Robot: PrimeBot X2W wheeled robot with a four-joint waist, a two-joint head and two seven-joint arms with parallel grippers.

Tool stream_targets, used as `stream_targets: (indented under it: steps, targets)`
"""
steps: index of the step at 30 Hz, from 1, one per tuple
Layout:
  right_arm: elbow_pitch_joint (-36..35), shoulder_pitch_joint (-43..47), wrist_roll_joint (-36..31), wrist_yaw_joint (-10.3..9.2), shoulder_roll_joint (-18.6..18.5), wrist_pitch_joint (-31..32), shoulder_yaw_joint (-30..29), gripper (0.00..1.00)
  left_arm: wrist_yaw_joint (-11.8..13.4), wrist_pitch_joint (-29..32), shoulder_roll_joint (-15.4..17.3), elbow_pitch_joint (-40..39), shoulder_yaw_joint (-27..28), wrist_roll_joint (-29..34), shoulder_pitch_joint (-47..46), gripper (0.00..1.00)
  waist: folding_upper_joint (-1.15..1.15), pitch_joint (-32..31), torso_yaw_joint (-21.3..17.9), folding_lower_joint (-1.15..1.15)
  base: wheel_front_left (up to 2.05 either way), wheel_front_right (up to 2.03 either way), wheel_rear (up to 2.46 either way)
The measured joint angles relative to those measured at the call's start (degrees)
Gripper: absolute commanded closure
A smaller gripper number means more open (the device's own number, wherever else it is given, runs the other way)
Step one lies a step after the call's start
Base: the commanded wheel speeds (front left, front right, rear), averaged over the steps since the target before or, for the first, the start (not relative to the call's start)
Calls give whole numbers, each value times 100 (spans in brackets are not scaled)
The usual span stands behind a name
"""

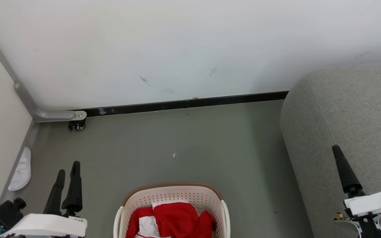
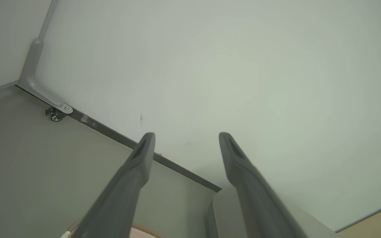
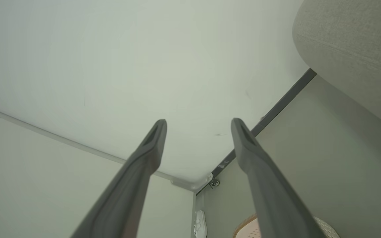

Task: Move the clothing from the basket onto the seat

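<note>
We note a staged home corner: laundry basket [image 1: 177,196] on grey floor [image 1: 184,138], sofa [image 1: 349,132] right of it, slipper [image 1: 21,170] left, wall panel [image 1: 177,49] on a caster [image 1: 77,126] beyond.

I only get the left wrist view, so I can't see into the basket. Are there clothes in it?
Observer: Yes, red clothing lies bunched inside the basket. None is on the part of the seat that shows.
Operator: Where's my other tool?
Observer: The right tool is open and empty. In the head view it shows against the seat.
Operator: Are the clothes all red?
Observer: No, one piece has white panels.
</note>
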Motion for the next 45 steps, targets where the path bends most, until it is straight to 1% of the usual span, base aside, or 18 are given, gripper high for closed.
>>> stream_targets:
  steps: [1, 9, 11, 16, 17, 22, 29, 31, 35, 38, 45]
  targets:
    - [0, 0, 0, 0, 0, 0, 0, 0, 0, 0, 0, 0, 0, 0, 0, 0, 0, 0, 0, 0, 0, 0, 0]
    - [-18, -13, -917, 0, -323, -158, 301, 0, -1, -146, -7, -110, -104, 1056, -1, 0, 0, 13, -11, -4, 0, 0, 0]
    - [-5, -19, -1199, 0, -400, -213, 394, 0, 20, -199, -13, -133, -91, 1326, -1, 0, 0, 14, -13, -4, 0, 0, 0]
    - [27, -143, -1890, 1, -479, -323, 413, 0, 81, -311, 3, -179, -85, 1991, 0, 0, 0, 19, -23, -5, 0, 0, 0]
    - [40, -181, -2186, 1, -500, -346, 390, 0, 116, -350, 3, -207, -78, 2186, 0, 0, 0, 23, -29, -6, 0, 0, 0]
    - [27, -232, -2899, 1, -479, -454, 268, 0, 192, -448, -5, -289, -44, 2716, 0, 0, 0, 30, -48, -6, 0, 0, 0]
    - [2, -234, -3872, 1, -441, -606, 276, 0, 255, -597, -11, -327, -93, 3488, 0, 0, 0, 34, -63, -6, 0, 0, 0]
    - [3, -233, -4111, 1, -438, -612, 279, 0, 288, -601, -19, -310, -107, 3649, 0, 0, 0, 33, -63, -6, 0, 0, 0]
    - [9, -229, -4332, 1, -359, -612, 260, 0, 337, -602, -53, -168, -107, 3704, 2, 0, 0, 31, -60, -6, 0, 0, 0]
    - [24, -224, -4455, 1, -303, -612, 236, 0, 380, -602, -88, -118, -104, 3746, 2, 0, 0, 31, -54, -7, 0, 0, 0]
    - [47, -219, -4663, 1, -164, -613, 209, 0, 393, -602, -138, 12, -99, 3757, 2, 0, 0, 26, -38, -7, 0, 0, 0]
